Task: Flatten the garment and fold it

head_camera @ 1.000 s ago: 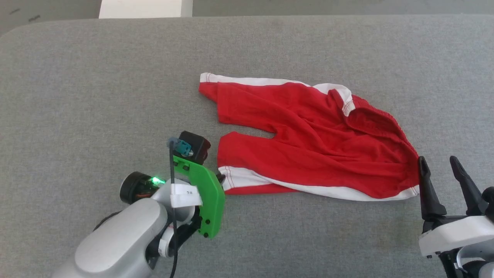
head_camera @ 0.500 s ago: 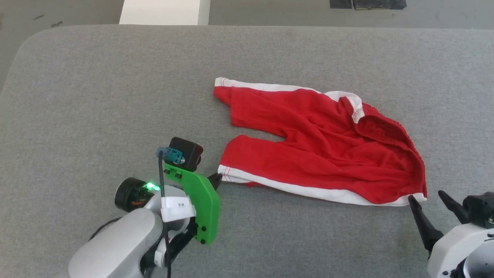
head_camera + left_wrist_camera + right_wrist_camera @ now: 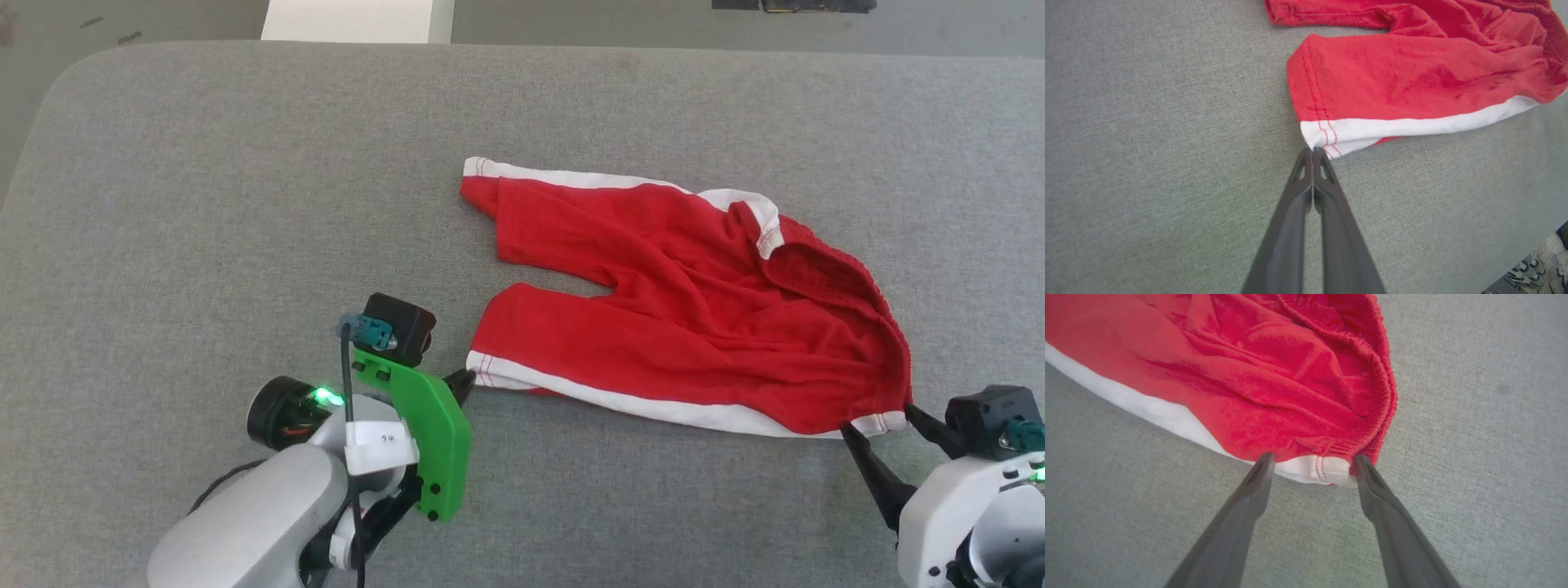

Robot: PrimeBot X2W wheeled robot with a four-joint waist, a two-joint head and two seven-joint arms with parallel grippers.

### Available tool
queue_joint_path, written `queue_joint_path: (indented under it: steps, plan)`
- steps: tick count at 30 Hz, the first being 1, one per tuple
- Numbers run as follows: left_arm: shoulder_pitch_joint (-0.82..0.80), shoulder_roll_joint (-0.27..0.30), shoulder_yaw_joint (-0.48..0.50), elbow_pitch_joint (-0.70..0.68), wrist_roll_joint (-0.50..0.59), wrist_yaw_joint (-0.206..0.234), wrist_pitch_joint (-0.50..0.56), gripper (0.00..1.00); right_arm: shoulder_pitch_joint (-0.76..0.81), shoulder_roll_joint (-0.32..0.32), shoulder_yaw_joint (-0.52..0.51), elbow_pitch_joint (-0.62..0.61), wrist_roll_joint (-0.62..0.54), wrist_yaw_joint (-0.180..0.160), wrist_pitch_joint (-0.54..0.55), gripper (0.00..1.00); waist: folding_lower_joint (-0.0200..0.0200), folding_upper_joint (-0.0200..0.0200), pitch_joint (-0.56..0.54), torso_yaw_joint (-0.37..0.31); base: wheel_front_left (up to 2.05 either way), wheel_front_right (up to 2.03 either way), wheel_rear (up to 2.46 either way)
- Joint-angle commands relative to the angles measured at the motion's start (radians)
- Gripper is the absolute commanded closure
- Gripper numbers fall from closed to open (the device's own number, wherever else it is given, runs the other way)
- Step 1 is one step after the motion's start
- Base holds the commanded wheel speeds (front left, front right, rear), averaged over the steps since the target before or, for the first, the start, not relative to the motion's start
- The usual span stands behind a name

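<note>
The garment (image 3: 694,318) is a pair of bright red shorts with white side stripes, lying crumpled on the grey table (image 3: 204,204), legs toward the left and gathered waistband on the right. My left gripper (image 3: 465,380) is shut, its tips pinching the white hem corner of the near leg (image 3: 1327,132); in the left wrist view the left gripper (image 3: 1312,151) meets that corner point. My right gripper (image 3: 878,418) is open at the near waistband corner. In the right wrist view the right gripper (image 3: 1313,459) straddles the white stripe end (image 3: 1327,467), fingers on either side.
The table's rounded far left corner and far edge show at the top. A white block (image 3: 351,18) and dark items (image 3: 792,5) lie on the floor beyond. A shoe (image 3: 1539,265) shows past the table's near edge.
The head camera has shifted. My right gripper has dropped and tilted in so its open tips now flank the waistband corner. The near leg's hem lies drawn out toward my left gripper.
</note>
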Motion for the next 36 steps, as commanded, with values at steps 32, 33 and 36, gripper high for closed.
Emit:
queue_joint_path:
  steps: [32,33,36]
  plan:
    - [-0.018,0.05,0.069,-0.083,0.026,0.017,-0.101,1.0,-0.141,-0.066,-0.008,-0.121,0.298,-0.001,0.002,1.0,0.0,-0.0001,-0.145,-0.017,0.0,0.0,0.0]
    - [-0.026,0.059,0.08,-0.098,0.03,0.017,-0.109,1.0,-0.161,-0.072,-0.015,-0.131,0.326,-0.001,0.0,1.0,0.0,-0.0001,-0.152,-0.018,0.0,0.0,0.0]
    - [-0.055,0.078,0.114,-0.132,0.037,0.018,-0.126,1.0,-0.222,-0.105,-0.021,-0.152,0.376,-0.001,-0.006,1.0,0.0,-0.0001,-0.167,-0.017,0.0,0.0,0.0]
